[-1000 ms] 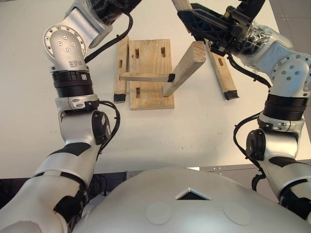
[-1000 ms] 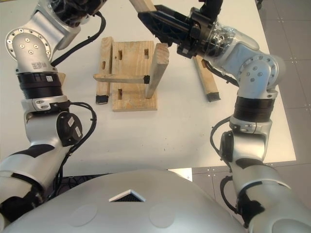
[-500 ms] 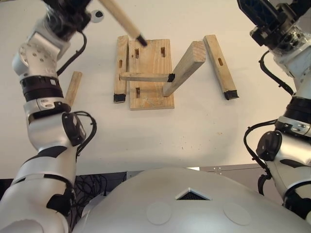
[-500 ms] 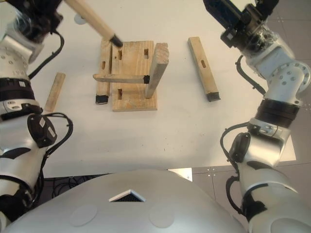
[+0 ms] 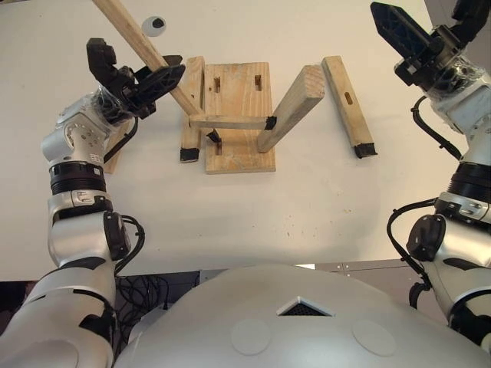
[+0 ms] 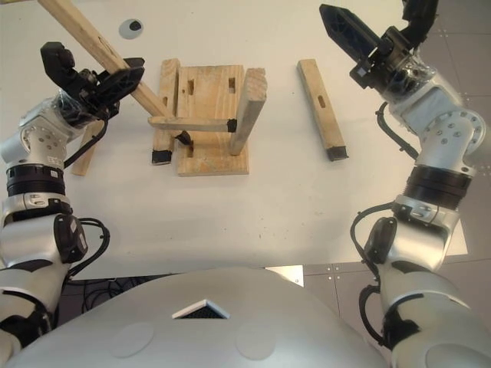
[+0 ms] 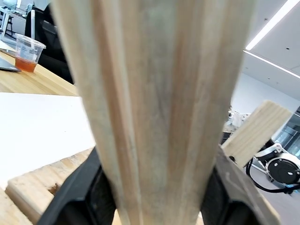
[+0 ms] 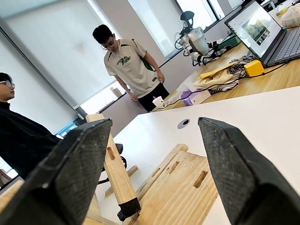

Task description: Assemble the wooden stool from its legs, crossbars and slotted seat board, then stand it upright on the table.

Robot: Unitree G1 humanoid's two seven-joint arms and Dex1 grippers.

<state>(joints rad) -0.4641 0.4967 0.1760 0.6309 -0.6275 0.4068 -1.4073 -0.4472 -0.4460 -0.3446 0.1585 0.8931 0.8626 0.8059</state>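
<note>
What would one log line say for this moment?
left gripper: shut on leg, taped end at seat board | right gripper: open, empty, raised | standing leg with crossbar on seat board | spare leg flat on table

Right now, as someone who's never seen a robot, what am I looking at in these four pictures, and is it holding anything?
This is a humanoid robot with two-fingered grippers for hands. Two pictures come from its head cameras, looking down; two from its wrists. On the white table lies a slotted seat board with one fitted leg and a crossbar attached. One loose leg lies on its left, another on its right. The left gripper clamps a fourth leg; the right gripper is open and empty.
</note>
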